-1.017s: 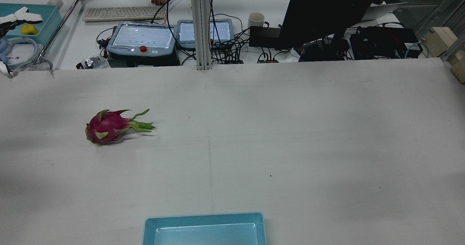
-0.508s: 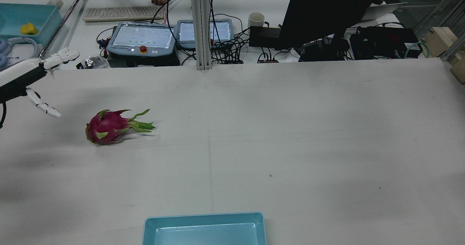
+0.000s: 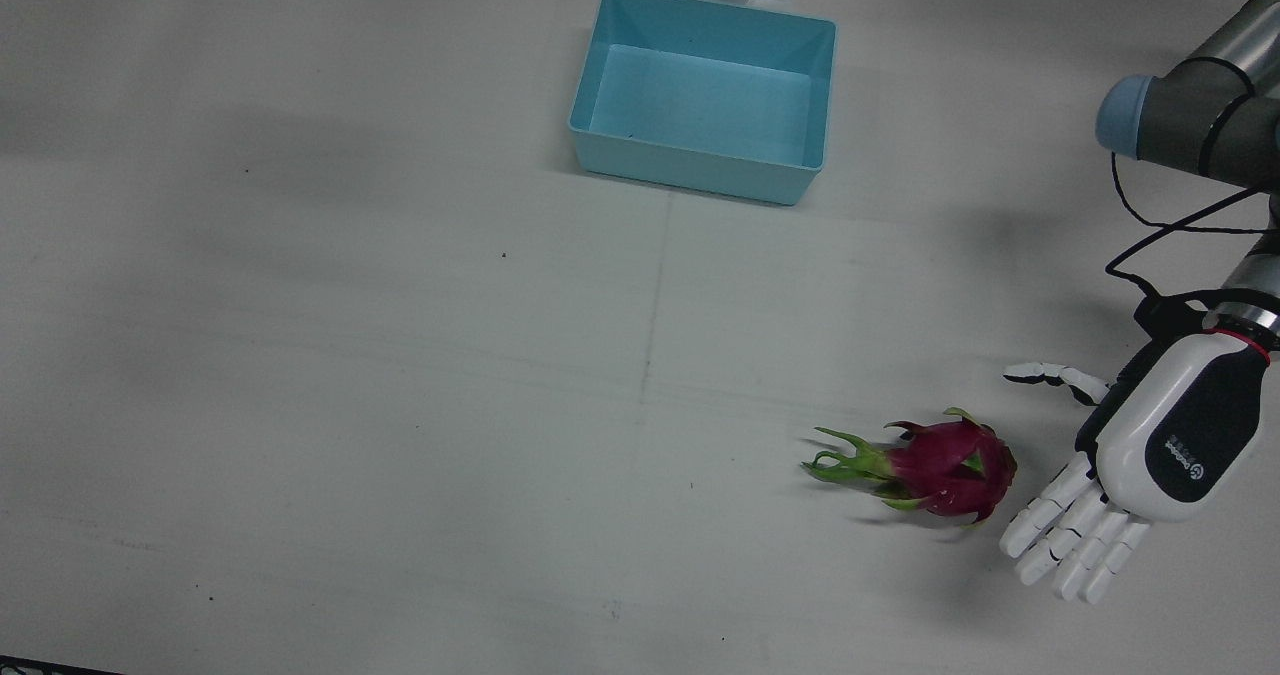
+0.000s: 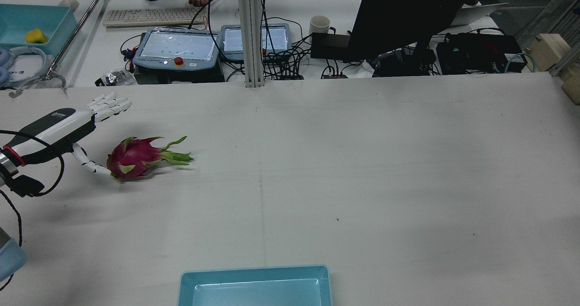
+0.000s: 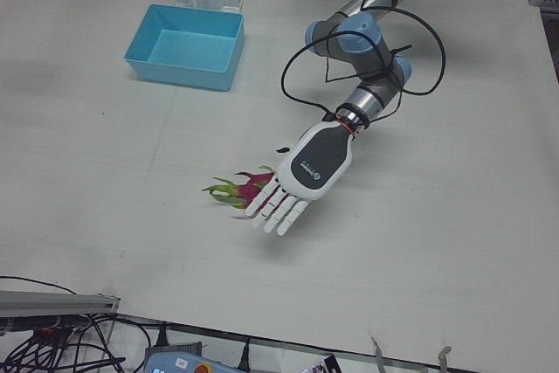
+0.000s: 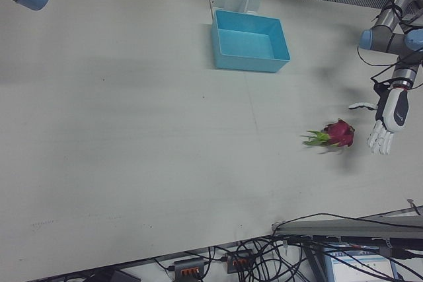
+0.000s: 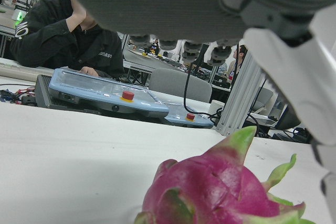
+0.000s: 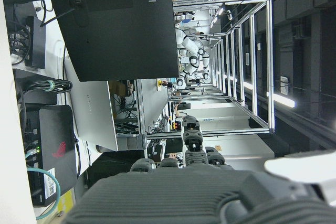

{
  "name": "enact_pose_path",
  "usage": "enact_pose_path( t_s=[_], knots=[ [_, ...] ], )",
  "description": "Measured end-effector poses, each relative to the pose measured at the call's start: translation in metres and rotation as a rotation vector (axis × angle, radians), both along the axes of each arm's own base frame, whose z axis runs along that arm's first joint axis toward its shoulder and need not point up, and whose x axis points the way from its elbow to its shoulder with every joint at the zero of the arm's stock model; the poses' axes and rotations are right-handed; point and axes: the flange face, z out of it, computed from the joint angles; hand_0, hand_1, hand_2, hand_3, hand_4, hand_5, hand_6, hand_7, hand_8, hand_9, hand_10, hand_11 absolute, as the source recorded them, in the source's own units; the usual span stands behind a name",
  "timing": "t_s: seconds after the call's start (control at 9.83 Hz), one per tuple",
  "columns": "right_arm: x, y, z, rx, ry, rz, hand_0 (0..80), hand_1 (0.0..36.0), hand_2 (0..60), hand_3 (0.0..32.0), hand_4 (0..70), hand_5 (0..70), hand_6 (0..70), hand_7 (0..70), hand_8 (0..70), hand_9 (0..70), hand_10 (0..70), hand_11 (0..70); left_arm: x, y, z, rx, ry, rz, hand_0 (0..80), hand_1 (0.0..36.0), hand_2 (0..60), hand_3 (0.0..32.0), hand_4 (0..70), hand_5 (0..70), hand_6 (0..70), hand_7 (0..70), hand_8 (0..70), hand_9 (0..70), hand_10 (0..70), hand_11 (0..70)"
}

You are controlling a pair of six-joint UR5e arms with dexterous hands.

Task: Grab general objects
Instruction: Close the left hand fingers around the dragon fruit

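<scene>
Dragon fruit [image 3: 945, 465]: lies on its side on the white tabletop [image 3: 350, 355], lower right of the front view, green leafy tips pointing toward the frame's centre, rounded pink end toward the robot hand.

Left robot hand [image 3: 1130, 465]: released, fingers spread and straight, holding nothing. It hovers just beside the fruit's rounded end, palm toward it. One finger [image 3: 1050, 373] reaches out on its own, apart from the rest, likely so the fruit can sit between them once they close.

Right robot hand: its own camera shows only a dark edge of it against a monitor and shelving; it is released.

Blue bin [image 3: 705, 90]: empty, top centre of the front view, well apart from the fruit; probably the drop-off place.

Step, as I judge it: the approach is nearly done; closing around the fruit has not begun.

Rear view only: the lone finger's tip looks close against the fruit [image 4: 133, 157], left of frame; contact is unclear. A person sits at a keyboard [image 4: 152, 16] at the top.

Left hand view only: the fruit fills the lower frame, fingers arched above it, not touching.

Left-front view only: the hand [image 5: 301, 176] hides part of the fruit.
</scene>
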Motion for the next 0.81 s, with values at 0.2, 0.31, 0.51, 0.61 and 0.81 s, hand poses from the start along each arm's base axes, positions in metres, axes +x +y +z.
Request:
enact_pose_path(
  t_s=[0.2, 0.31, 0.51, 0.61, 0.81],
  knots=[
    [0.000, 0.000, 0.000, 0.000, -0.001, 0.000, 0.0, 0.0, 0.0, 0.0, 0.0, 0.0, 0.0, 0.0, 0.0, 0.0, 0.0, 0.0, 0.004, 0.001, 0.002, 0.022, -0.052, -0.011, 55.4, 26.0, 12.5, 5.2, 0.0, 1.3, 0.0, 9.9, 0.0, 0.5, 0.0, 0.0],
    [0.000, 0.000, 0.000, 0.000, -0.001, -0.001, 0.0, 0.0, 0.0, 0.0, 0.0, 0.0, 0.0, 0.0, 0.0, 0.0, 0.0, 0.0, 0.006, -0.001, 0.006, 0.028, -0.079, -0.016, 55.5, 26.6, 13.4, 4.8, 0.0, 1.2, 0.0, 9.9, 0.0, 0.5, 0.0, 0.0],
    [0.000, 0.000, 0.001, -0.001, -0.001, -0.001, 0.0, 0.0, 0.0, 0.0, 0.0, 0.0, 0.0, 0.0, 0.0, 0.0, 0.0, 0.0, 0.016, -0.012, 0.013, 0.028, -0.122, -0.023, 55.8, 26.8, 13.1, 5.4, 0.0, 0.8, 0.0, 9.1, 0.0, 0.4, 0.0, 0.0],
    [0.000, 0.000, 0.001, -0.001, -0.001, -0.001, 0.0, 0.0, 0.0, 0.0, 0.0, 0.0, 0.0, 0.0, 0.0, 0.0, 0.0, 0.0, 0.019, -0.016, 0.014, 0.027, -0.132, -0.024, 56.6, 27.7, 13.7, 6.6, 0.0, 0.3, 0.0, 9.1, 0.0, 0.4, 0.0, 0.0],
    [0.000, 0.000, 0.001, -0.001, -0.001, -0.001, 0.0, 0.0, 0.0, 0.0, 0.0, 0.0, 0.0, 0.0, 0.0, 0.0, 0.0, 0.0, 0.024, -0.022, 0.014, 0.041, -0.163, -0.032, 56.7, 28.3, 15.0, 8.4, 0.0, 0.9, 0.0, 9.2, 0.0, 0.4, 0.0, 0.0]
  ],
)
